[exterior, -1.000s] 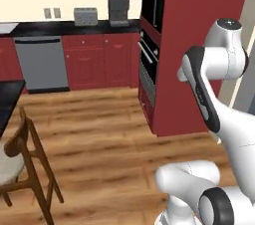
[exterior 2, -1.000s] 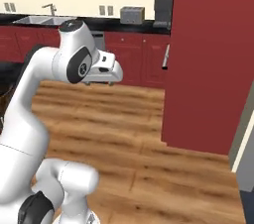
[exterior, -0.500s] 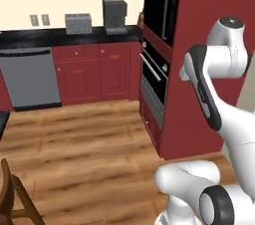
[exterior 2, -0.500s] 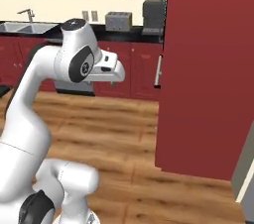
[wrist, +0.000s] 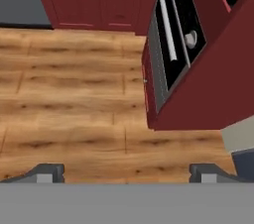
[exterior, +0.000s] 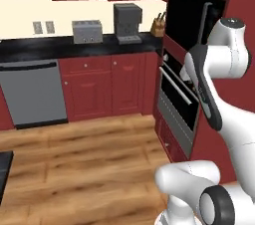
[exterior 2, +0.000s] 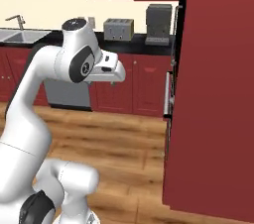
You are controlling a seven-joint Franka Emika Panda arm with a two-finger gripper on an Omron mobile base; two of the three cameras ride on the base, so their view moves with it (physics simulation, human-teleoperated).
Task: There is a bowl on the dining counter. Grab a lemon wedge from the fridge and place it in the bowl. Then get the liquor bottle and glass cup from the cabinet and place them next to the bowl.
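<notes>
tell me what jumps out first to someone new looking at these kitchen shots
The big white robot arm with dark joints dominates the foreground of both base views, folded up over the wooden plank floor. Next comes the tall dark red cabinet column holding a black wall oven with a long silver handle, behind the arm in the left base view. Behind, a silver toaster and dark grey coffee machine sit on the plain black counter.

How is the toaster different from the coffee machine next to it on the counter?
The toaster is low, wide and silver-grey; the coffee machine is taller, narrower and darker grey. The toaster has slots on top; the coffee machine has an open hollow in its front. Both are boxy and stand upright on the black counter against the cream wall.
</notes>
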